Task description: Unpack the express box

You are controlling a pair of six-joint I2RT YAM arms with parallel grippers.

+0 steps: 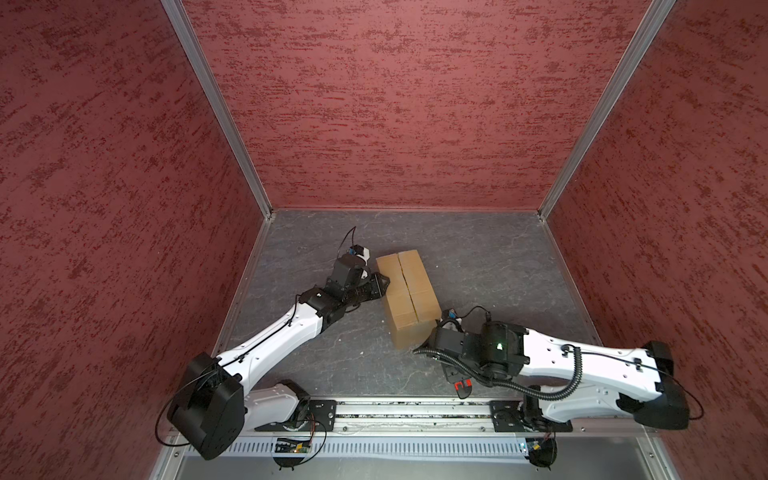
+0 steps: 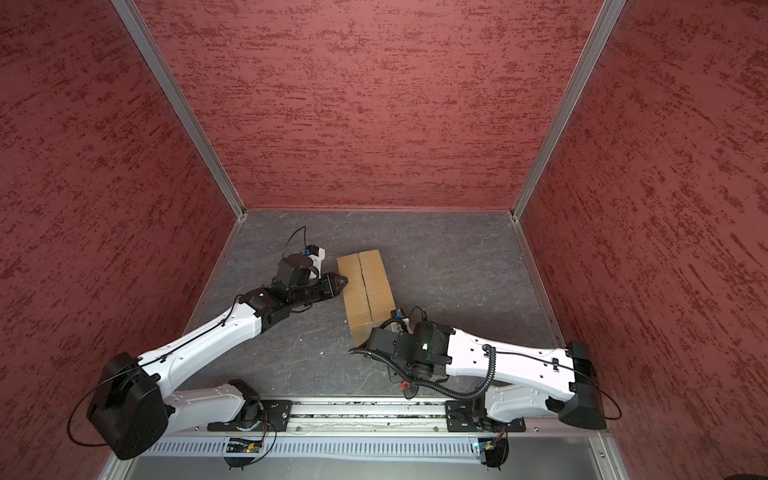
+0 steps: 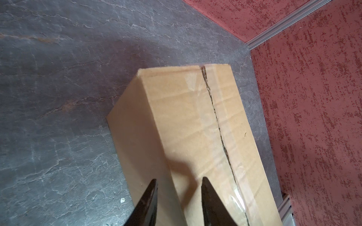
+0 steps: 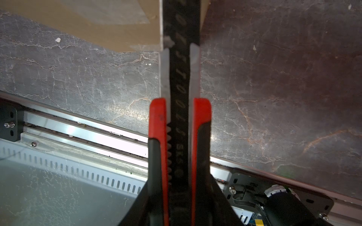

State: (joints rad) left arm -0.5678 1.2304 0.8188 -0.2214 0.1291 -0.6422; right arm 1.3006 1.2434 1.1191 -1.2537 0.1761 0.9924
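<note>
Two jobs here, I judge: brace and slice. The plain brown corrugated cardboard express box (image 1: 409, 299) lies mid-table on the grey stone-look tabletop (image 1: 478, 257), running 11 to 5 o'clock. The left gripper (image 3: 179, 178), fingers apart and empty, sits at the box's 9 o'clock edge and should press there. The right gripper (image 4: 179, 133) clamps a red-and-black utility knife (image 4: 180, 78) at the 5 o'clock end; cut shallow along the tape. The blade tip is cut off from view, and the contents are hidden.

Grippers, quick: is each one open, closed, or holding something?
Left gripper: open, empty, at the express box.
Right gripper: closed on a red-and-black utility knife.
</note>
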